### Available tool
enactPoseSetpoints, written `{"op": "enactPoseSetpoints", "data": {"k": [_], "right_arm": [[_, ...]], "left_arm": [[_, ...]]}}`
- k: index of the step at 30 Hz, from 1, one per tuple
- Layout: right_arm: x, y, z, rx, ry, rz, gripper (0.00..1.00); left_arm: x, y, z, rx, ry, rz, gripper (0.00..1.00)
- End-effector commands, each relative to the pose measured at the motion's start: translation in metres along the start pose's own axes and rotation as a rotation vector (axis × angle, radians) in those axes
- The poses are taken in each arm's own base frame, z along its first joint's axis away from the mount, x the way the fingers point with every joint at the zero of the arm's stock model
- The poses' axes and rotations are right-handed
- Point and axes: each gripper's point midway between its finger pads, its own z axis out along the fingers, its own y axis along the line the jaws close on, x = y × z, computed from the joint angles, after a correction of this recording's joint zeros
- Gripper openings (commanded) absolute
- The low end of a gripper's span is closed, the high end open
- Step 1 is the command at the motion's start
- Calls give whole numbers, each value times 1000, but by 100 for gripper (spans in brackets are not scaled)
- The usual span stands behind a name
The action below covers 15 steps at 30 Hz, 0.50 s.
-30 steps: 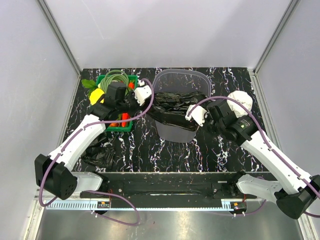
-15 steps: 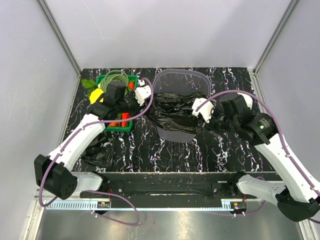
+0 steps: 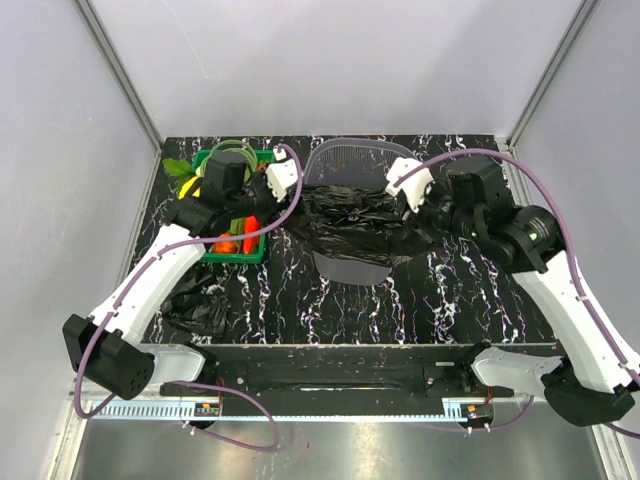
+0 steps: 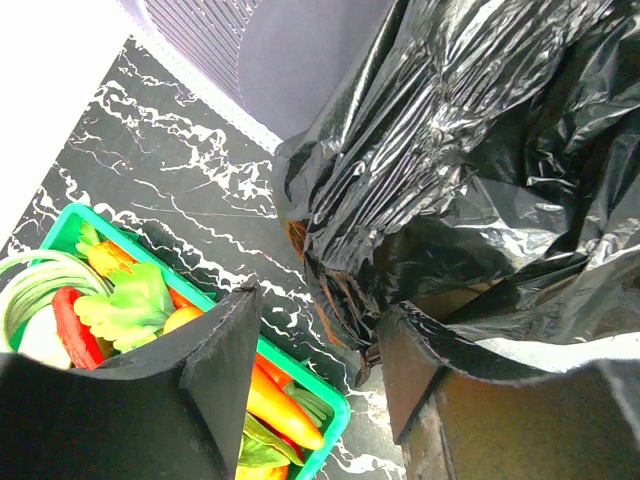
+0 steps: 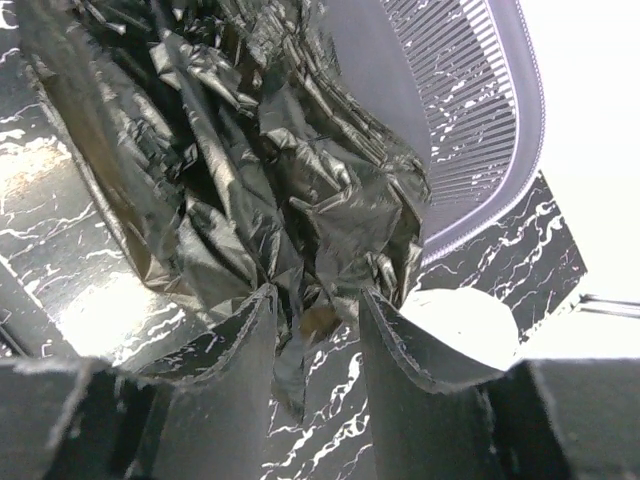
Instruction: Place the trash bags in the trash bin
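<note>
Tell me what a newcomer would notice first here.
The glossy black trash bag sprawled over the grey mesh trash bin mid-table, spilling past its rim. The left gripper and right gripper flank it, jaws open. Then the bright green vegetable crate far left, and a second crumpled black bag near the left arm's base.

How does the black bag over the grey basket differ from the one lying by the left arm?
The draped bag hangs spread across the trash bin; the heaped bag lies crumpled on the table. The draped bag looks far wider than the heaped bag. The left gripper and right gripper stand open at the draped bag's ends, none near the heaped bag. Both are glossy, wrinkled black film.
</note>
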Motion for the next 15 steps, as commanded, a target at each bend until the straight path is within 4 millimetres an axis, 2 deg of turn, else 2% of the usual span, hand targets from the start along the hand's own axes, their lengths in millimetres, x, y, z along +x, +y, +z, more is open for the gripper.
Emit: {"op": "enactPoseSetpoints", "data": {"k": [1, 7, 10, 15], "right_arm": [[-12, -25, 7, 94, -8, 4, 43], [-5, -20, 20, 64, 18, -8, 41], [-6, -23, 21, 76, 16, -7, 33], [-5, -37, 24, 153, 35, 4, 19]], "left_arm": [[-34, 9, -20, -36, -83, 45, 54], [-40, 12, -23, -39, -93, 52, 55], [-44, 12, -24, -38, -96, 55, 55], [-44, 11, -23, -32, -98, 56, 54]]}}
